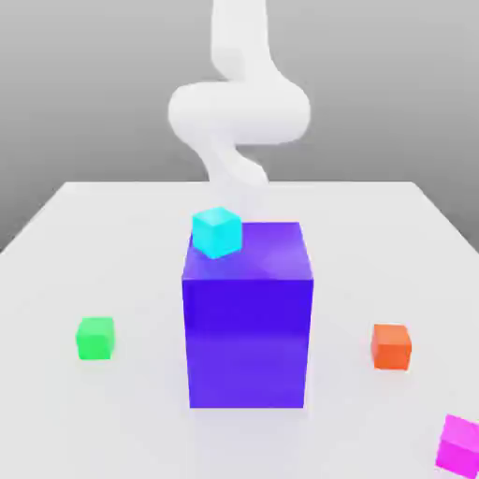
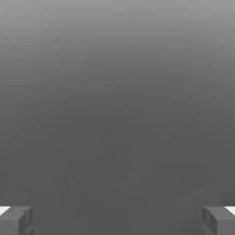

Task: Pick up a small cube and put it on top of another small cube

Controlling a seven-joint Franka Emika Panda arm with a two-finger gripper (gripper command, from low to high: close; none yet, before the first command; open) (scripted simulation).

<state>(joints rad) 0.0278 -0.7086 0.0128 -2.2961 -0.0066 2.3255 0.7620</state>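
Note:
The small magenta-pink cube [image 1: 459, 443] lies on the white table [image 1: 112, 234] at the near corner on the exterior view's right. An orange small cube [image 1: 391, 346] sits further back on that side, and a green small cube [image 1: 94, 338] sits on the exterior view's left. A cyan small cube [image 1: 217, 232] shows at the top left corner of the big blue-purple block [image 1: 248, 327]; I cannot tell if it rests on the block. In the hand view my gripper [image 2: 117, 221] is open, its grey fingertips [image 2: 16, 220] wide apart with nothing between them, facing plain grey.
The white arm [image 1: 239, 117] curls above the table's far side, behind the big block. That block stands in the table's middle, between the green and orange cubes. The magenta-pink cube lies close to the picture's edge.

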